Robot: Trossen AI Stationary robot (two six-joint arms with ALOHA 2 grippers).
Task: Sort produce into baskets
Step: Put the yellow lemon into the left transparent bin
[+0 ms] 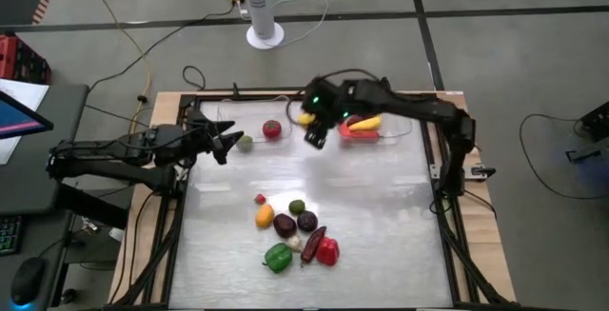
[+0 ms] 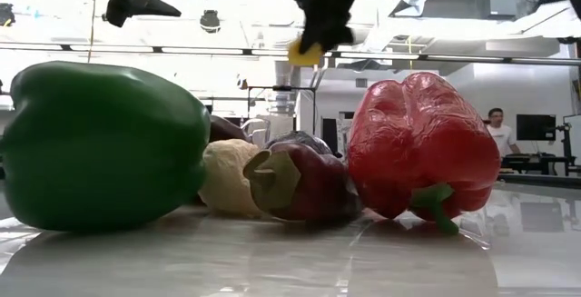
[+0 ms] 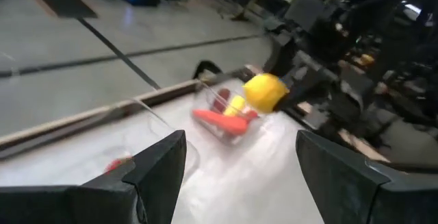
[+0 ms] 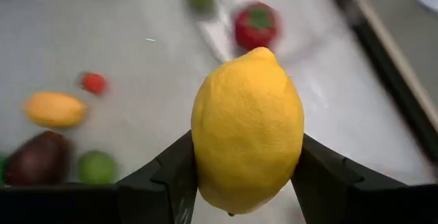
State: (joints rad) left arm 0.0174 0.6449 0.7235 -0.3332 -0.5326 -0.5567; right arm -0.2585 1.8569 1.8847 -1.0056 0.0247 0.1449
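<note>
Evidently the right end effector (image 1: 310, 126) was clenched on a yellow lemon (image 4: 247, 129), holding it above the table (image 1: 381, 216) between the two baskets, likely for carrying to the left basket with its tomato. The left end effector (image 1: 228, 145) hovered released beside the left basket (image 1: 224, 116), waiting, while unsorted produce (image 1: 295, 230) lay clustered nearer the front

No legible text or labels anywhere
</note>
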